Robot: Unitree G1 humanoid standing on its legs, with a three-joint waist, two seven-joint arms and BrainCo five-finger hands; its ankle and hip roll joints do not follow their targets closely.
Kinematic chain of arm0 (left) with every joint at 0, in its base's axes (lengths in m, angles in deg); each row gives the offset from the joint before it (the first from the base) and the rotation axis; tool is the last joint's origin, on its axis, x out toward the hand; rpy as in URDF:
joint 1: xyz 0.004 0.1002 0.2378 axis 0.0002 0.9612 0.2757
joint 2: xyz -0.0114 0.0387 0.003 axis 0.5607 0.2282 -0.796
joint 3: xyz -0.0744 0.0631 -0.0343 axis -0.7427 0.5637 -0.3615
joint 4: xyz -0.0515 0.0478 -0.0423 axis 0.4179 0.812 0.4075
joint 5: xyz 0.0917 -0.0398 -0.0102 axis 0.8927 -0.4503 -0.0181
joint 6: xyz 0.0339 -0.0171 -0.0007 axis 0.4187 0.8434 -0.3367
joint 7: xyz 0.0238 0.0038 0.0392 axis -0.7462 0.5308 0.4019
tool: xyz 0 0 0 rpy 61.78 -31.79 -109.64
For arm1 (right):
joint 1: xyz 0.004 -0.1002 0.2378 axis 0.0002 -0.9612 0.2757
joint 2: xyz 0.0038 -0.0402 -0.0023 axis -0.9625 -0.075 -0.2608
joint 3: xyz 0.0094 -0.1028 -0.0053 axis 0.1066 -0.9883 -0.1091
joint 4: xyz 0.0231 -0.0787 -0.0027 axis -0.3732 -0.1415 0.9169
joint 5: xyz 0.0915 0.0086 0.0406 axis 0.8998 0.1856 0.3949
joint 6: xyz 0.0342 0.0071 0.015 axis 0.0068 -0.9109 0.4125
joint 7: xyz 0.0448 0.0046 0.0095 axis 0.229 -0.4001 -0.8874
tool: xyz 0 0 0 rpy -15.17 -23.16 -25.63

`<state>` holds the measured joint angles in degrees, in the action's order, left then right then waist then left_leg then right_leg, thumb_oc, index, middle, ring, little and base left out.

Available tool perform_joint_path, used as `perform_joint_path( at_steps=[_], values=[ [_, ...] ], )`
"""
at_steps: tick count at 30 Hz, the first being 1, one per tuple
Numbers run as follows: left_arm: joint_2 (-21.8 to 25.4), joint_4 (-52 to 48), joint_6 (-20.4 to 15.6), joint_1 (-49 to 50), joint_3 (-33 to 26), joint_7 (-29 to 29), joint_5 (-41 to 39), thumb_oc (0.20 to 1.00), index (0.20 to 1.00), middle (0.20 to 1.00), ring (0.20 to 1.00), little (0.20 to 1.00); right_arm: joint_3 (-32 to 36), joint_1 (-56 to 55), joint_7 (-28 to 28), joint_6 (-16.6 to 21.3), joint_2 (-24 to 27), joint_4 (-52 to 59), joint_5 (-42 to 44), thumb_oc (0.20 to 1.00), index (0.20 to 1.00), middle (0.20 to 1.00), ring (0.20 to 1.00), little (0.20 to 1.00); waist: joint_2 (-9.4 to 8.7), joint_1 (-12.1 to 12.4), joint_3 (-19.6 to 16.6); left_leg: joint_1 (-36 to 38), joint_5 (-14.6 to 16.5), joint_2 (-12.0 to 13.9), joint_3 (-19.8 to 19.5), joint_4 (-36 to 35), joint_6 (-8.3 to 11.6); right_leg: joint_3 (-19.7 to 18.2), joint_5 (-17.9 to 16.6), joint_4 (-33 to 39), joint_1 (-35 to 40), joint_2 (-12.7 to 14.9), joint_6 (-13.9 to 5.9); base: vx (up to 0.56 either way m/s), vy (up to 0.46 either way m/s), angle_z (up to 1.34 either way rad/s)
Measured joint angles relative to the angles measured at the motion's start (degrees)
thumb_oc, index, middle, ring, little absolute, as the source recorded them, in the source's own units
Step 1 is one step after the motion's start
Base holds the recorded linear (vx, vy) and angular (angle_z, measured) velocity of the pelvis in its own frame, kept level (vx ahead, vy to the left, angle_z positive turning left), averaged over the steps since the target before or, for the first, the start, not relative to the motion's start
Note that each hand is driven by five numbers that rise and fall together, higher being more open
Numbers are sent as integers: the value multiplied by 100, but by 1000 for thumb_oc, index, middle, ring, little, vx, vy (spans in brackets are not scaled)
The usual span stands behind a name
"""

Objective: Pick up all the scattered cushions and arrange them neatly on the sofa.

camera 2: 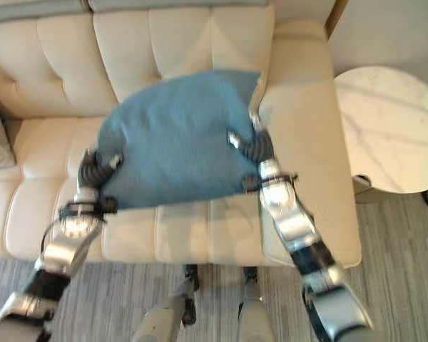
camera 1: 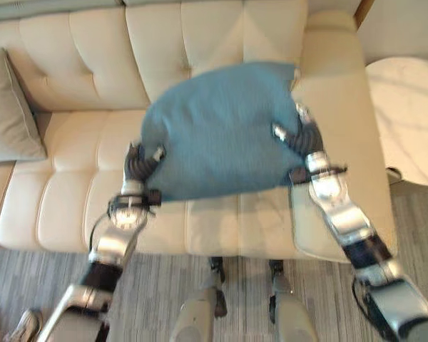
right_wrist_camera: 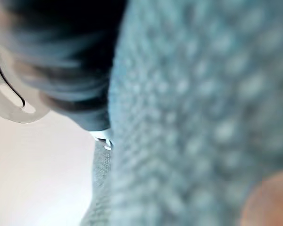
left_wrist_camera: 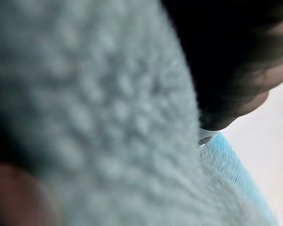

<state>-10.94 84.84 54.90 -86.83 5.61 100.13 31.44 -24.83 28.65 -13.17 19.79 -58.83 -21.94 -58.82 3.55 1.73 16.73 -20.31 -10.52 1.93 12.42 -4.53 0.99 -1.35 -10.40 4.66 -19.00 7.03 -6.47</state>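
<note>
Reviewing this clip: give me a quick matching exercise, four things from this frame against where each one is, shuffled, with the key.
Things:
1. blue cushion
2. grey cushion
3. round marble table
4. sofa

Places:
A. propped at the sofa's left end
B. beyond the sofa's right armrest
C. held up between the left hand and the right hand
D. stretching across behind everything, cream

Pairs: 1-C, 2-A, 3-B, 4-D
</note>
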Motion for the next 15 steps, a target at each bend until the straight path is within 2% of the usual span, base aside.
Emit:
perform_joint_path(
  at_steps=[1,3,7,8,9,10,15],
  values=[
    [52,6,-9,-165,11,71,1,200,200,200,200,200,4,152,75,0,12,-37,-4,200,200,200,200,200,3,28,2,-63,-29,4,-2,0,-28,1,-11,0,-70,-3,12,30,-27,13],
    [282,468,-132,-1256,288,374,20,200,200,200,200,200,-18,945,460,10,273,-352,-125,200,200,200,200,200,122,71,84,-333,-141,-3,-194,-1,-93,187,-21,-1,-231,-9,25,22,-25,32],
    [309,1255,-329,-2539,542,783,-7,200,200,200,200,200,-50,1959,975,45,283,-1007,-164,200,200,200,200,200,139,137,119,-582,-162,-10,-310,0,-108,311,-22,-2,-428,-14,28,8,-27,15],
    [309,1406,-357,-2734,611,841,-14,200,200,200,200,200,-79,2131,1076,82,281,-1159,-144,507,507,507,507,507,139,155,125,-612,-162,-18,-362,0,-108,331,-21,-2,-455,-20,28,-12,-23,6],
    [309,1757,-429,-3013,783,878,-32,959,959,959,959,959,-189,2327,1176,185,275,-1488,-60,1000,1000,1000,1000,1000,144,161,128,-632,-163,-18,-427,1,-107,363,-21,-2,-465,-16,28,-35,-21,8],
    [313,1954,-426,-3183,876,886,-79,1000,1000,1000,1000,1000,-233,2423,1200,197,275,-1685,66,1000,1000,1000,1000,1000,143,161,129,-668,-163,-17,-445,1,-107,427,-21,-3,-480,-15,28,-3,-31,11],
    [510,2993,-327,-3620,1413,600,-284,1000,1000,1000,1000,1000,-774,2563,1016,213,431,-2664,719,1000,1000,1000,1000,1000,134,159,150,-777,-163,-13,-566,1,-107,479,-1,-3,-549,-25,1,-23,-47,7]
  ],
)
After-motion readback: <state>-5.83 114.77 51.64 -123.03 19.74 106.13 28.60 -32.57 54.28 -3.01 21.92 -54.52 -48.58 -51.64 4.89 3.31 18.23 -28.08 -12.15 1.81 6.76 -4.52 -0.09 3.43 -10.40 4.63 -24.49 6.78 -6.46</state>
